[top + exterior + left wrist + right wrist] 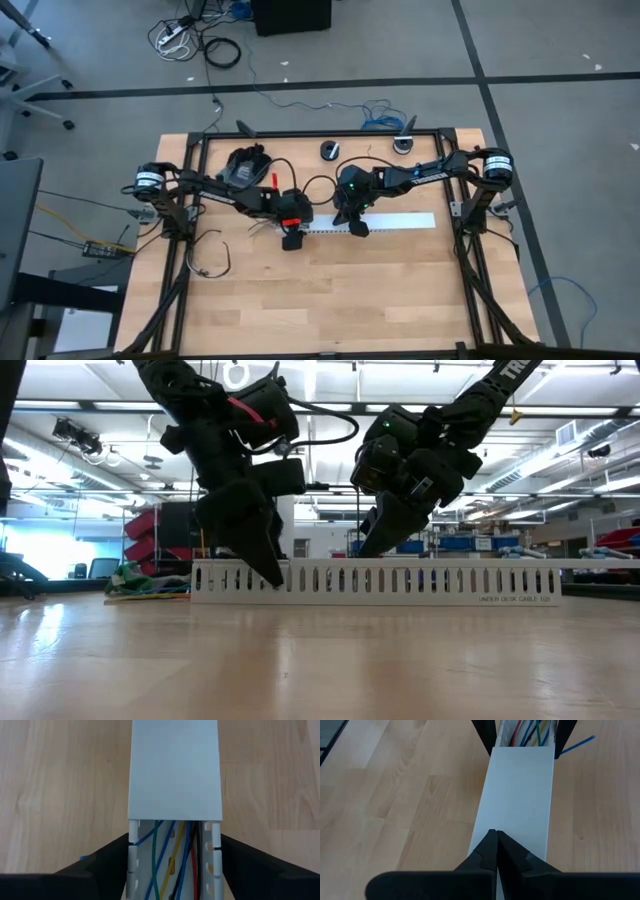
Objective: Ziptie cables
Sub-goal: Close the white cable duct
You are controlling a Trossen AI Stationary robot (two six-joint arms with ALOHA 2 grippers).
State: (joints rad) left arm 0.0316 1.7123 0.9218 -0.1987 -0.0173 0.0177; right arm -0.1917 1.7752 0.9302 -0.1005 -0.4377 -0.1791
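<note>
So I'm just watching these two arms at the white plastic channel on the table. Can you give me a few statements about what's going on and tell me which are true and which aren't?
1. The left gripper has a finger on each side of the white slotted duct. True.
2. The right gripper is spread wide open. False: its fingers are pressed together, tips on the duct's cover.
3. Coloured wires lie inside the duct. True: blue, green, yellow and red ones show where the cover ends.
4. The cover hides the whole duct. False: the end between the left fingers is uncovered.
5. The duct stands on end. False: it lies flat on the wooden table.
</note>
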